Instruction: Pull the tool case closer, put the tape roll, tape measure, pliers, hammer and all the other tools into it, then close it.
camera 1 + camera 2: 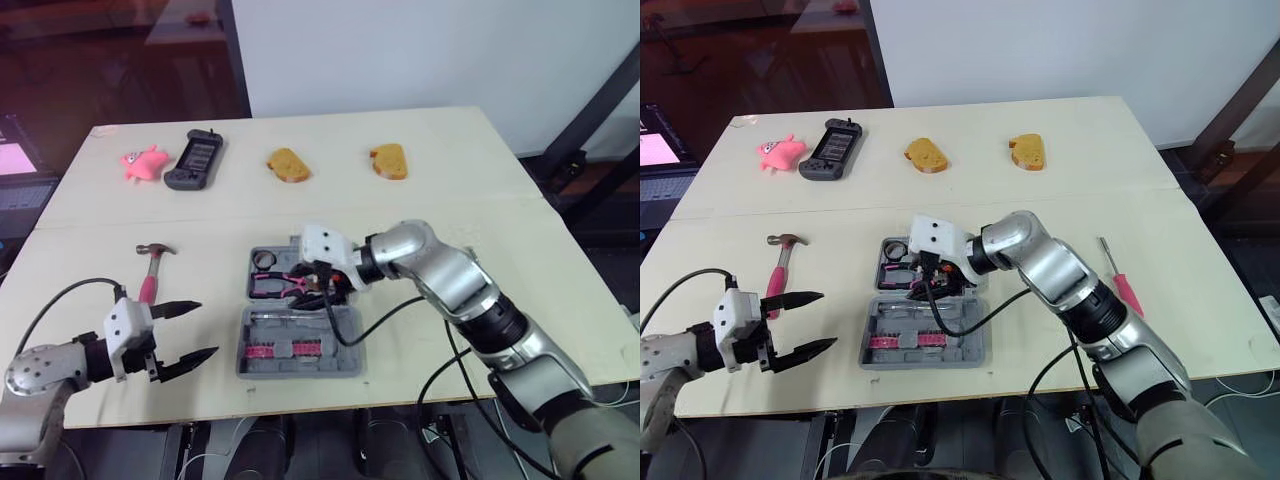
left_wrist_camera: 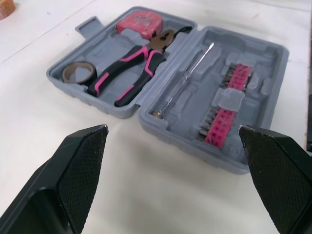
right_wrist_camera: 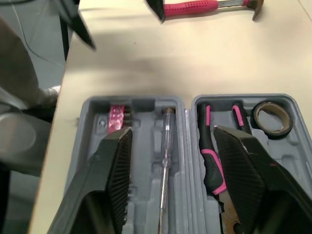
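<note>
Right claw (image 3: 171, 134): spread, gripping nothing, directly above the open case (image 2: 195, 146).
Left claw (image 1: 205, 328): spread and empty. The hammer (image 1: 151, 272) lies just beside its far finger, and the case is off its tips.
Stowed: tape roll (image 2: 78, 73), pliers (image 2: 131, 73) and tape measure (image 2: 141, 22) sit in the half of the case farther from the left claw.
Step in hand: probably the pliers. For the hammer, close across the pink handle near its middle so the head does not swing. Lift clear before you cross to the case.
Outstanding: a pink-handled screwdriver (image 1: 1120, 280) lies well outboard of the right claw.
Surface: pale table (image 1: 450, 140) that looks smooth, so tools will probably slide if you nudge them.
Room: white wall beyond the table, dark floor on the left claw's side.
</note>
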You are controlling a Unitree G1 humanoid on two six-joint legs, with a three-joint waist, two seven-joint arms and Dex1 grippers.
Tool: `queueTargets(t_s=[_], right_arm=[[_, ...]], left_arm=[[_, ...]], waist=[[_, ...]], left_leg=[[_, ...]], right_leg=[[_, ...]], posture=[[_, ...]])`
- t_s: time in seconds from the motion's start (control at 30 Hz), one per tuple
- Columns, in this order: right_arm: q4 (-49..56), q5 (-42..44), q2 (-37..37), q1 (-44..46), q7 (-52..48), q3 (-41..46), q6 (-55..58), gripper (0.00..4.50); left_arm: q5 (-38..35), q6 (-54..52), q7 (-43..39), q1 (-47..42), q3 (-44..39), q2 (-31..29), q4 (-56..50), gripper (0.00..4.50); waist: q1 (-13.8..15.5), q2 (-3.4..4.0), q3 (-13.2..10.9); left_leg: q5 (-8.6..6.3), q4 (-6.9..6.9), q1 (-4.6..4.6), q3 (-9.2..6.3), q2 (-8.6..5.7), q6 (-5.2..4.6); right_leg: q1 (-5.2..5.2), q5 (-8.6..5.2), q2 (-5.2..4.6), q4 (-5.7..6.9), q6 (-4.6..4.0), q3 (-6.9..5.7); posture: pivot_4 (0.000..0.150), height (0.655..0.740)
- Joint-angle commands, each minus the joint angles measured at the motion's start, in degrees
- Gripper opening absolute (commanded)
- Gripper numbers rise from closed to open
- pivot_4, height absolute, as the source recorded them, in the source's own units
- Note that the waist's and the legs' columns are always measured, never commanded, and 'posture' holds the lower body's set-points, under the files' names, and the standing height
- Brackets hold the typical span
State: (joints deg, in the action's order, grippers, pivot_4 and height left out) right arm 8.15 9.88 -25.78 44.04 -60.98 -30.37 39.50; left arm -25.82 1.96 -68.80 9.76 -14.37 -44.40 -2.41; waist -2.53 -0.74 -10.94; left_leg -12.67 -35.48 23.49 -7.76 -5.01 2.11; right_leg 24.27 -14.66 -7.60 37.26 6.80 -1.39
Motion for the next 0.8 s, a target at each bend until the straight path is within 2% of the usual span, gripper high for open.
queueTargets(t_s=[0.03, 0.1, 0.8], right_arm=[[-0.9, -2.9, 2.2, -1.0, 2.6, -0.9, -6.9, 0.93], [-2.9, -4.6, 3.4, -1.7, 3.5, -2.1, -8.5, 0.04], [-22.0, -12.8, 11.2, -5.6, 8.0, -4.9, -15.3, 0.04]], left_arm=[[-1.7, -0.7, -1.1, -0.3, -1.7, -1.3, -1.4, 4.5], [-2.0, -1.2, -1.3, -0.5, -1.8, -1.6, -1.7, 4.5], [-2.0, -2.5, -1.6, -0.5, -2.5, -2.4, -2.8, 4.5]], waist=[[0.0, 0.0, 0.0], [0.1, 0.0, 0.0], [0.1, 0.0, 0.0]], left_leg=[[0.0, 0.0, 0.0, 0.0, 0.0, 0.0], [0.0, 0.0, 0.0, 0.0, 0.0, 0.0], [0.02, -0.01, -0.03, -0.03, -0.01, 0.02]], right_leg=[[0.0, 0.0, 0.0, 0.0, 0.0, 0.0], [-0.01, 0.0, 0.0, 0.0, 0.0, 0.0], [-0.04, 0.0, 0.02, 0.0, -0.01, 0.02]], posture=[[0.15, 0.74], [0.15, 0.74], [0.15, 0.74]])
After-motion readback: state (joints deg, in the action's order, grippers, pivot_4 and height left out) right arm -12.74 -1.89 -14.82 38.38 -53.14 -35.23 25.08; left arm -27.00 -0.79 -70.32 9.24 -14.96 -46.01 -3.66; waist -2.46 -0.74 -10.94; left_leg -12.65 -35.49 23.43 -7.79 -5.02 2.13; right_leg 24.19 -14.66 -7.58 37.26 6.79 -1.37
